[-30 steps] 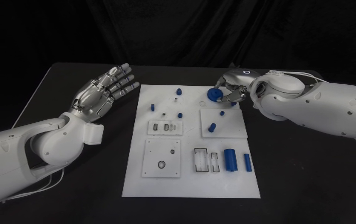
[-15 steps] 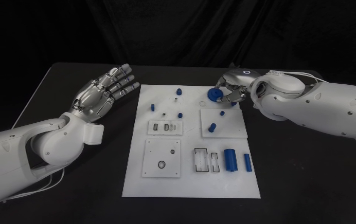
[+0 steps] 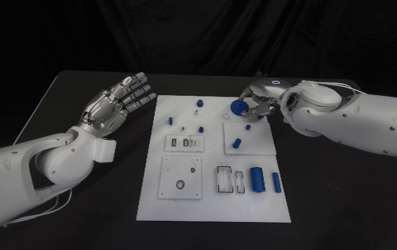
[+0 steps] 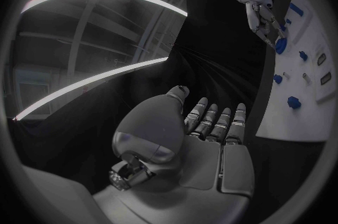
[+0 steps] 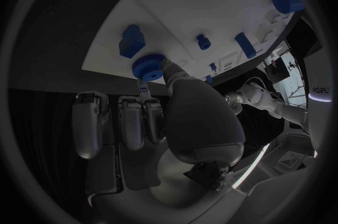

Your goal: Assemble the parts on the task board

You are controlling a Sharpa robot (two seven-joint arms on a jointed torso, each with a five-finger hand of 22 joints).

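The white task board [image 3: 213, 204] lies in the middle of the table. My right hand [image 3: 260, 102] is over its far right corner and pinches a blue gear [image 3: 239, 107] between thumb and a finger; the right wrist view shows this gear [image 5: 148, 65] just inside the board's edge [image 5: 106, 49]. My left hand [image 3: 116, 104] hovers left of the board, fingers spread, holding nothing. In the left wrist view that hand [image 4: 208, 142] is flat and open, with the right hand [image 4: 262, 17] and gear [image 4: 281, 45] beyond it.
Small blue pegs [image 3: 199, 101] [image 3: 170, 120] [image 3: 202, 128] stand on the board's far half, two more [image 3: 247, 127] [image 3: 237, 143] on a raised plate [image 3: 263, 145]. Two blue cylinders [image 3: 257, 178] [image 3: 276, 181] lie near the front right, beside slotted holders [image 3: 229, 179].
The right hand with the gear has shifted very slightly toward the board. The left hand has not moved.
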